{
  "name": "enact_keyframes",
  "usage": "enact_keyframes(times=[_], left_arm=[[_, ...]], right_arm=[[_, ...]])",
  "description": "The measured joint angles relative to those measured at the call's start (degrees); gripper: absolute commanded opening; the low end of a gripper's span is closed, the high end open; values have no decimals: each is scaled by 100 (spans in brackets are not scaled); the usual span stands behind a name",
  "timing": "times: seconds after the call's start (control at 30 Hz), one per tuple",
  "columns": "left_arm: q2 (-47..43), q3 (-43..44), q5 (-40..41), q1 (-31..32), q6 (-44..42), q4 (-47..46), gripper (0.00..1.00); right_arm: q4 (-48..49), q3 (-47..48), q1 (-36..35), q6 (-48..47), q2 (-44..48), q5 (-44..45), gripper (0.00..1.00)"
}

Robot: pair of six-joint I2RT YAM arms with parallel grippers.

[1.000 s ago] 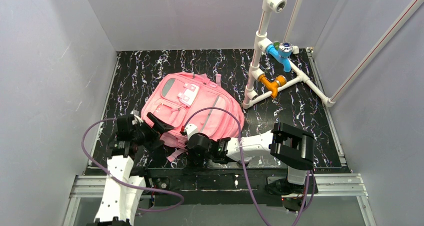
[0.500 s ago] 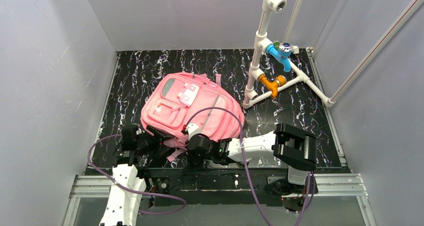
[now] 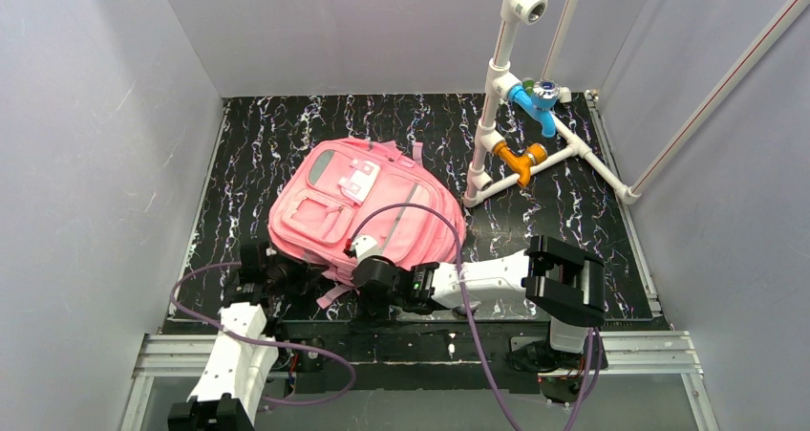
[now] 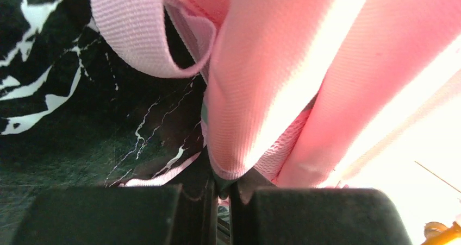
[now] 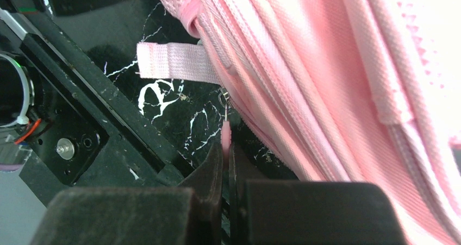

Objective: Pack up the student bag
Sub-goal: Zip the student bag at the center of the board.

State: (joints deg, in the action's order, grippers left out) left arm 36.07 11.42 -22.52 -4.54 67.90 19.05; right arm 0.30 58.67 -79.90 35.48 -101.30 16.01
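The pink student bag (image 3: 368,206) lies front up on the black marbled table, one long side toward the arms. My left gripper (image 3: 294,274) sits low at the bag's near left corner. In the left wrist view the left gripper (image 4: 222,183) is shut on the end of a padded pink band (image 4: 244,109) of the bag. My right gripper (image 3: 367,262) is at the bag's near edge. In the right wrist view the right gripper (image 5: 225,151) is shut on the pink zipper pull (image 5: 225,131), which hangs from the closed zipper line.
A white pipe frame (image 3: 492,116) with a blue valve (image 3: 531,101) and an orange valve (image 3: 521,159) stands at the back right. A loose webbing strap (image 5: 171,63) lies on the table by the zipper. Grey walls enclose the table, and a metal rail (image 3: 430,350) runs along its near edge.
My left gripper has dropped back toward the near edge and gone from wide open to shut on the bag's padded band. The right arm has kept its grip and place.
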Motion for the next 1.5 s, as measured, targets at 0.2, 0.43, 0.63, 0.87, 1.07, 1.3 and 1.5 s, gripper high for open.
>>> enact_keyframes(times=[0.2, 0.43, 0.63, 0.87, 1.07, 1.3, 1.5], left_arm=[[887, 863, 507, -125, -734, 297, 0], [2122, 1847, 671, -935, -1954, 505, 0], [2640, 2199, 437, -1027, -2490, 476, 42], [1930, 2114, 758, -389, -2752, 850, 54], [437, 2708, 2052, 1993, -2828, 1738, 50], [-225, 2861, 2074, 2232, -2610, 1934, 75], [-197, 2544, 1207, 2236, -1587, 1639, 76]], right_arm=[[-492, -70, -214, -232, 212, 330, 1], [-1029, -1187, -345, -396, 1888, 557, 1], [-1095, -1250, -348, -601, 2164, 586, 1], [-1108, -748, -330, -907, 1554, 417, 1], [-1093, -748, -186, -1034, 1556, 256, 1], [-1108, -994, 116, -1038, 2111, -2, 1], [-1200, -1097, 151, -1040, 2417, -15, 1]])
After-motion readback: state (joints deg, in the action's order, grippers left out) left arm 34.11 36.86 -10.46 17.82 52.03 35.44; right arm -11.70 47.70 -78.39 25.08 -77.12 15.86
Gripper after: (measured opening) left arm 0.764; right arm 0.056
